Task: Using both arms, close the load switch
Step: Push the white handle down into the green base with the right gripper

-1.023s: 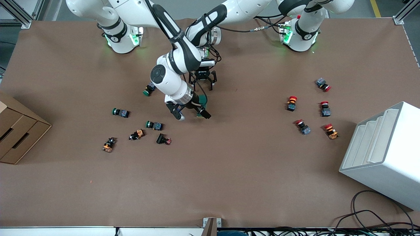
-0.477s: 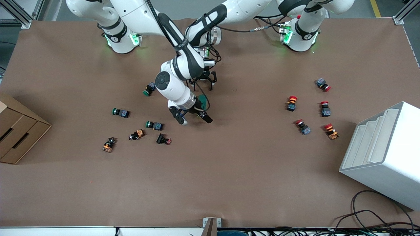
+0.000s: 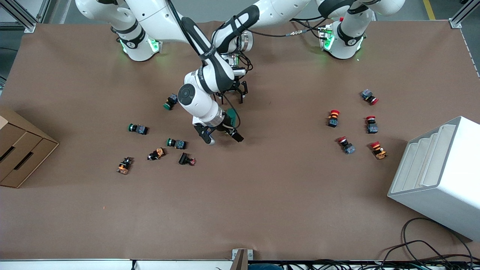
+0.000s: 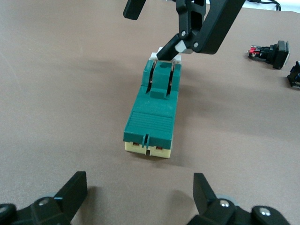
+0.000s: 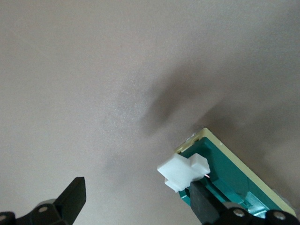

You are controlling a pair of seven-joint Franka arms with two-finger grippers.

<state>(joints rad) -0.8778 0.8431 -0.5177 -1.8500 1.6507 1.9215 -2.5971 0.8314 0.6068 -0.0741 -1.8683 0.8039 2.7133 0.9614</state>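
The load switch [image 3: 233, 117] is a dark green block on a cream base, lying on the table's middle; it also shows in the left wrist view [image 4: 152, 110]. Its white lever [image 5: 183, 171] stands at the end toward the front camera. My right gripper [image 3: 224, 138] is open over that end, and one finger [image 4: 180, 42] touches the lever; the green body [image 5: 225, 180] is beside that finger. My left gripper [image 3: 230, 98] is open and empty, low over the table just off the switch's other end, with its fingers [image 4: 70, 192] spread wide.
Green-capped and orange push buttons [image 3: 176, 143] lie scattered toward the right arm's end, red-capped ones [image 3: 345, 145] toward the left arm's end. A cardboard box [image 3: 18, 150] and a white bin [image 3: 438, 176] stand at the table's two ends.
My right gripper has shifted a little toward the front camera along the switch to its lever end. The left arm has not moved.
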